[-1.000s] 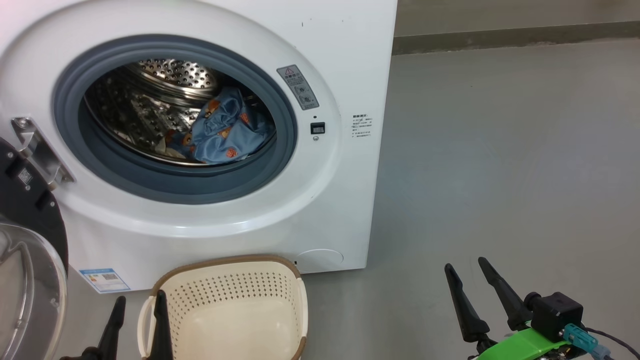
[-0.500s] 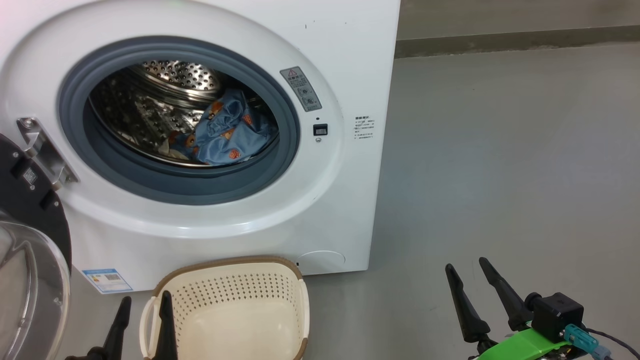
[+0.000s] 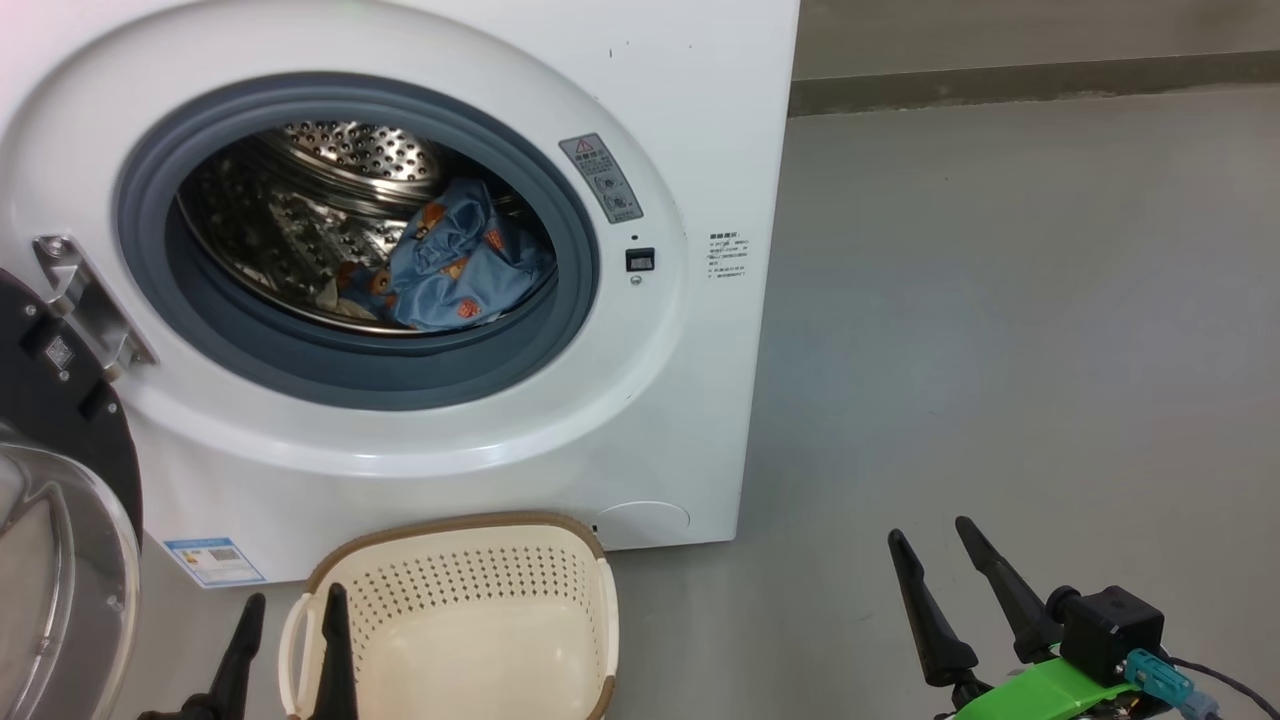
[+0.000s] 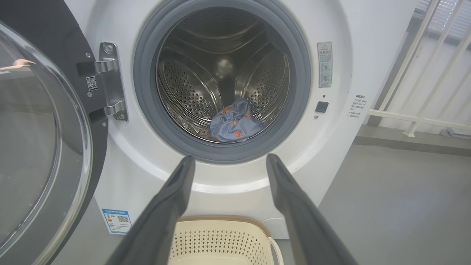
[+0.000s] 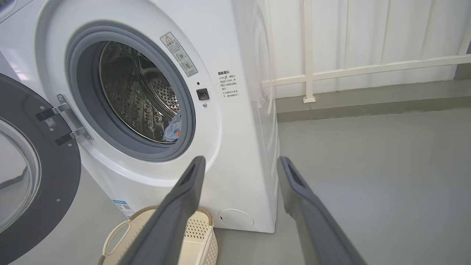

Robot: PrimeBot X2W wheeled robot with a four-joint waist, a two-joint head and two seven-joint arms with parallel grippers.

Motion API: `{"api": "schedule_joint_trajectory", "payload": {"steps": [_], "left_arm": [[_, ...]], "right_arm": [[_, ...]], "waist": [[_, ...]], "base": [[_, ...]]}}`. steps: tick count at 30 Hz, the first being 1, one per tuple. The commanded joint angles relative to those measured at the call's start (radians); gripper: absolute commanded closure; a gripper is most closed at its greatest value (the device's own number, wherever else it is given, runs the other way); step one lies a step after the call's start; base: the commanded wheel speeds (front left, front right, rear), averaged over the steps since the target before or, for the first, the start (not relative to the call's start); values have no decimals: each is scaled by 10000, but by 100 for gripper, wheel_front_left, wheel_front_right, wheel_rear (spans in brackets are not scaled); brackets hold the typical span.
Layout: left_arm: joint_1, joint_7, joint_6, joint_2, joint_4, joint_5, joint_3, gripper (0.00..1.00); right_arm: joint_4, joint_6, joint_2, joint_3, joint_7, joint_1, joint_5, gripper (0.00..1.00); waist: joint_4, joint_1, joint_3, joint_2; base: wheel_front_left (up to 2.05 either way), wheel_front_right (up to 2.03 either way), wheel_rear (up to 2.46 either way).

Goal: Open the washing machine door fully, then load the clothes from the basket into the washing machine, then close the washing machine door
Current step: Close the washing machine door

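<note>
Light blue bear-print clothes (image 3: pixel 455 275) lie inside the boxy white washing machine (image 3: pixel 700 130). The left claw (image 3: pixel 295 598) and right claw (image 3: pixel 928 528) stand apart, empty.

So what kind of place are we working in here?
Probably a home laundry corner, perhaps a balcony or utility area. A white front-loading washing machine stands on a bare grey floor, a cream basket sits in front of it, and a white railing runs behind.

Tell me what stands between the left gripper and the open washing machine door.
Nothing visible: the open left gripper sits right of the washing machine door, bare floor between. The basket stands on the gripper's other side.
</note>
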Motion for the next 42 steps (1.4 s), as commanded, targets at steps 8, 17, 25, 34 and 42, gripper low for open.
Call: {"api": "schedule_joint_trajectory", "payload": {"steps": [8, 17, 25, 34, 42], "left_arm": [[-168, -65, 142, 99, -110, 276, 231, 0], [-215, -65, 161, 99, -139, 312, 209, 0], [-280, -65, 189, 99, -256, 350, 247, 0], [-251, -65, 69, 99, -369, 317, 176, 0], [-237, -65, 71, 99, -363, 285, 159, 0]], "right_arm": [[-157, 16, 12, 288, -3, -104, 46, 0], [-54, 16, 0, 300, -45, -139, 64, 0], [-4, 16, -9, 295, -123, -154, 29, 0], [10, 16, -38, 329, -164, -152, 19, 0], [28, 16, -33, 317, -194, -155, -11, 0]], "waist": [[-15, 0, 22, 0], [-73, 0, 23, 0], [-91, 0, 10, 0], [-73, 0, 14, 0], [0, 0, 34, 0]], "base": [[-68, 64, 3], [-166, 165, 0], [-129, 129, 0], [-22, 22, 0], [0, 0, 0]]}}
